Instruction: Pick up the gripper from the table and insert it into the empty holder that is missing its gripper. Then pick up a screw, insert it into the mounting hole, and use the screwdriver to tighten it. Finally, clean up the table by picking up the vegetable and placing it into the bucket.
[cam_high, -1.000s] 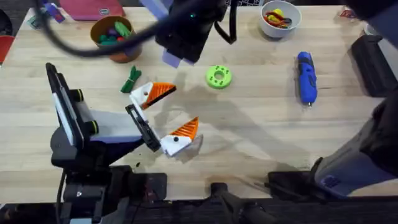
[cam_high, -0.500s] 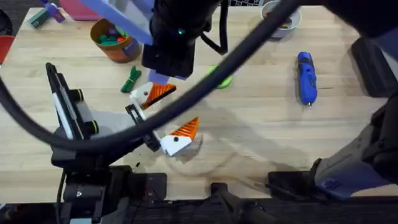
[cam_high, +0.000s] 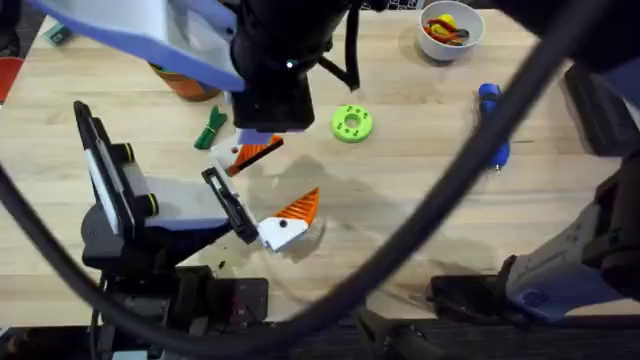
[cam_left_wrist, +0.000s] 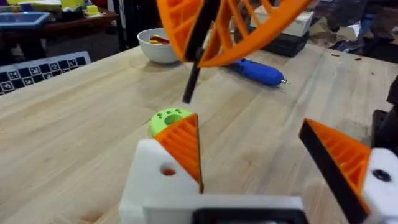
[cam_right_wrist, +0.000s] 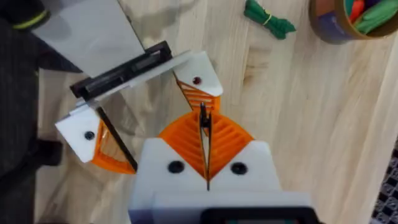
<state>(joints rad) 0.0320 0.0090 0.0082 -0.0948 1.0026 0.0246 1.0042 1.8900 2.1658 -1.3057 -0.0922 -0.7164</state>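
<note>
White finger piece with the orange ribbed pad (cam_right_wrist: 198, 84) is sitting on the black rail of the left hand (cam_high: 268, 188), low over the bench (cam_high: 420, 210), and its hole is still empty, with just a bit of reddish orange showing inside. The right hand (cam_right_wrist: 204, 134) is right above it, having reached across the middle. Its two orange pads are clenched together on a thin black rod (cam_left_wrist: 193, 68) that hangs down towards that finger piece. Can't tell whether the tip actually touches the hole or just stops short. The left hand is spread wide. Its other white-and-orange finger (cam_high: 288, 222) is well apart from the first one, with nothing between them. Just beyond the finger piece is a little green leafy vegetable tied in the middle (cam_high: 212, 128), lying flat on the wood. Near that is the brown round bucket (cam_right_wrist: 339, 22) with colourful stuff inside. A lime-green round disc with holes (cam_high: 351, 123) sits a bit to the other side. Further out, the blue electric screwdriver (cam_left_wrist: 258, 71) is lying flat, and a white bowl of red and yellow bits (cam_high: 452, 25) is at the far edge.
</note>
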